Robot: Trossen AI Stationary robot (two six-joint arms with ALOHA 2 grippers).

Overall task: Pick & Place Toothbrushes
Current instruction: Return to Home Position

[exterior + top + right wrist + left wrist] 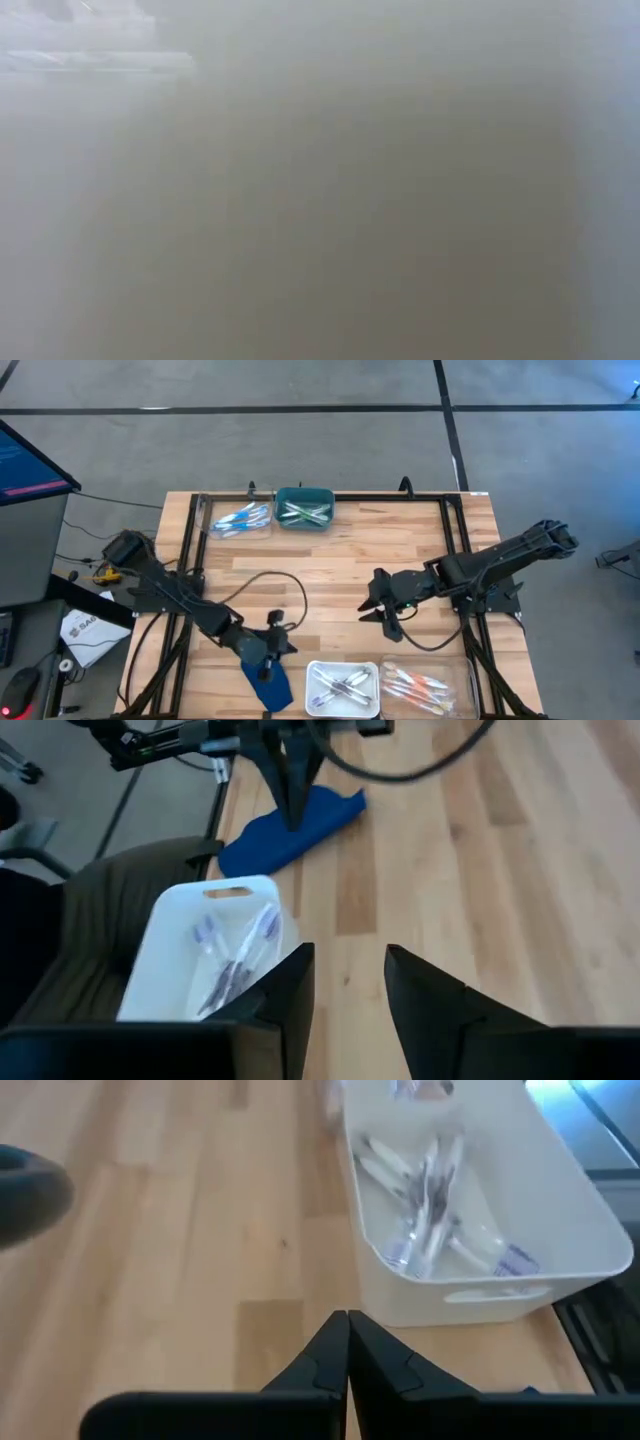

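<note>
1. Your left end effector (347,1322), fingers pressed together and empty, hangs just beside the blue cloth (270,684). Your right end effector (348,958) is spread and empty over the mid tabletop (340,570).
2. The nearby white bin (470,1295) holds purple-grey toothbrushes (425,1210), which lie roughly along its length, some crossed.
3. Beside it, a clear bin (460,696) holds pink-orange toothbrushes (418,685).
4. At the opposite edge, green toothbrushes (302,513) cross in the green bin (328,510), and blue toothbrushes (243,518) lie in a second clear bin (212,525).

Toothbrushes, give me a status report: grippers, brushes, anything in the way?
Left gripper shut, by the blue cloth. Right gripper open, empty, mid-table. Toothbrushes lie in four bins, none loose in view. Nothing blocking either arm.
</note>
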